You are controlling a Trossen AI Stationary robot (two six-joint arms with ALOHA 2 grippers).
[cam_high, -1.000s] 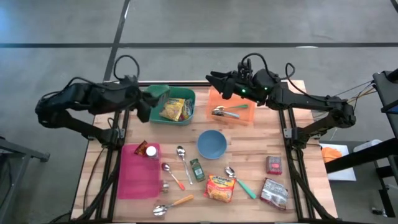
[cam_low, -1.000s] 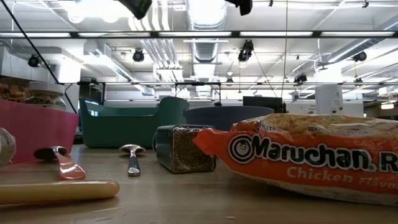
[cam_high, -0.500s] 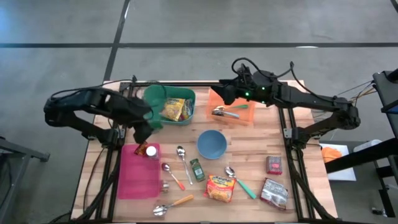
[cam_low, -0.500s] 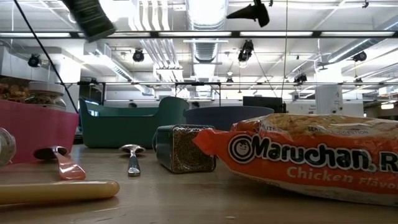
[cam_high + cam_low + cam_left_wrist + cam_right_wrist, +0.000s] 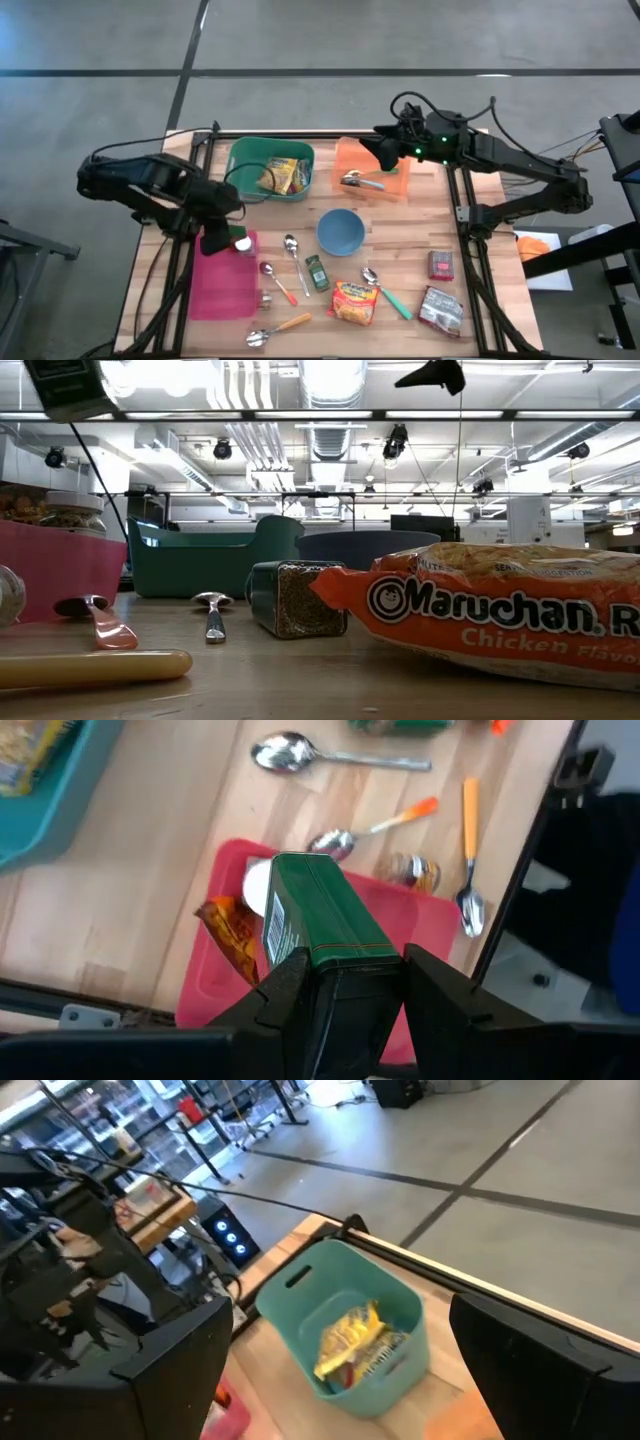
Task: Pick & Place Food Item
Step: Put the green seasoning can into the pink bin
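Observation:
My left gripper (image 5: 345,982) is shut on a dark green box (image 5: 318,916) and points steeply down. It hangs above the far end of the pink tray (image 5: 222,285), close to a white-lidded jar (image 5: 242,243) standing on the tray. In the low view the box (image 5: 68,388) shows at the top left. My right gripper (image 5: 384,151) is open and holds nothing, high over the orange bin (image 5: 392,188) at the far side. The teal bin (image 5: 290,190) holds yellow food packets (image 5: 279,176). My left gripper pinches the green box between its two fingers (image 5: 284,992), one on each of its two opposite side faces (image 5: 300,952), at the end of the box nearest the wrist. The fingers come from above, slanting down, along the box. The box is lifted clear of the tray and its free end points down.
On the table also lie a blue bowl (image 5: 341,231), a small green spice jar (image 5: 316,272), an orange ramen packet (image 5: 355,302), several spoons (image 5: 294,262), a red packet (image 5: 441,264) and a silver packet (image 5: 440,309). A spoon lies in the orange bin.
My left gripper has carried the green box from over the teal bin's left end toward the table's near left, down over the pink tray, and has tipped from nearly level to pointing steeply down. My right gripper has drawn back toward the table's right edge, over the orange bin.

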